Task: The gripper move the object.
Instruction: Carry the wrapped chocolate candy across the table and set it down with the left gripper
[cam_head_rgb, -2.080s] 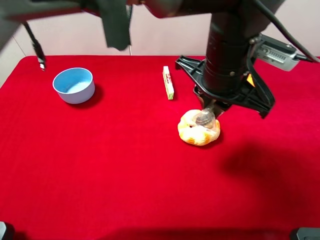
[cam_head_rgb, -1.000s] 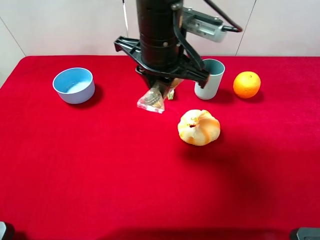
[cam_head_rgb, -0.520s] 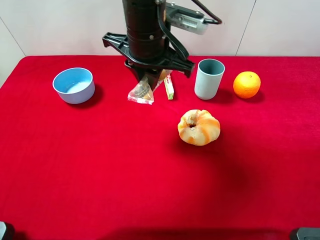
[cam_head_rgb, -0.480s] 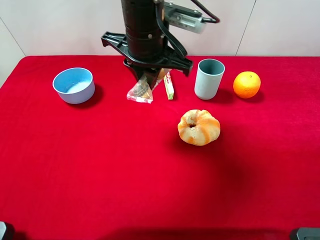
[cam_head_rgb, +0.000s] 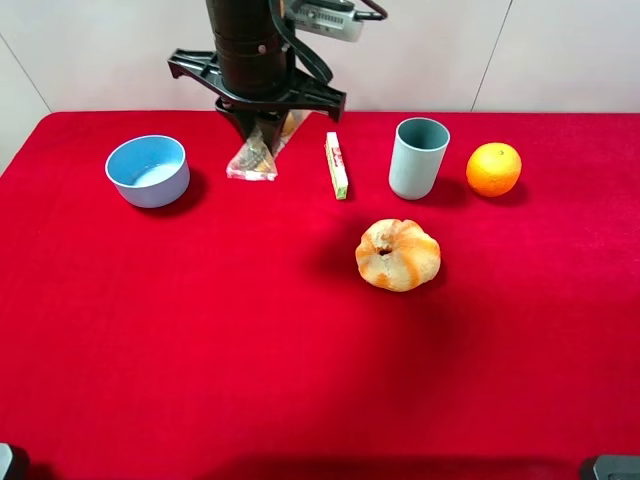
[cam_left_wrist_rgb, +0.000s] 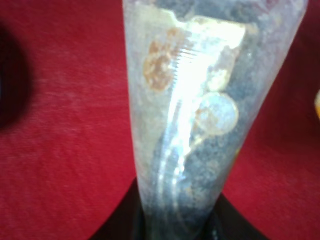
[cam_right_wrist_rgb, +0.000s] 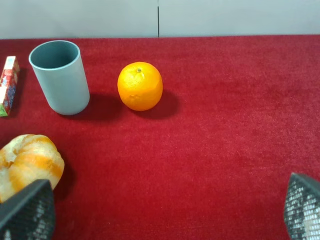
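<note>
My left gripper (cam_head_rgb: 260, 118), a black multi-pronged claw on a thick black wrist, is shut on the object, a clear packet (cam_head_rgb: 253, 156) with brown and tan snack inside. The packet hangs down from the claw above the red cloth at the back, between the blue bowl (cam_head_rgb: 148, 170) and the stick bar (cam_head_rgb: 337, 165). In the left wrist view the packet (cam_left_wrist_rgb: 190, 115) fills the picture, blurred. My right gripper (cam_right_wrist_rgb: 165, 212) is open and empty, its fingertips (cam_right_wrist_rgb: 27, 210) wide apart; it is not seen in the exterior high view.
A grey cup (cam_head_rgb: 418, 158) and an orange (cam_head_rgb: 494, 168) stand at the back right, and a bread roll (cam_head_rgb: 398, 255) lies in front of them. The right wrist view shows the cup (cam_right_wrist_rgb: 60, 77), orange (cam_right_wrist_rgb: 140, 86), roll (cam_right_wrist_rgb: 27, 165) and bar (cam_right_wrist_rgb: 9, 85).
My left gripper has carried the packet from above the bread roll leftward and toward the back, past the stick bar, closer to the blue bowl.
</note>
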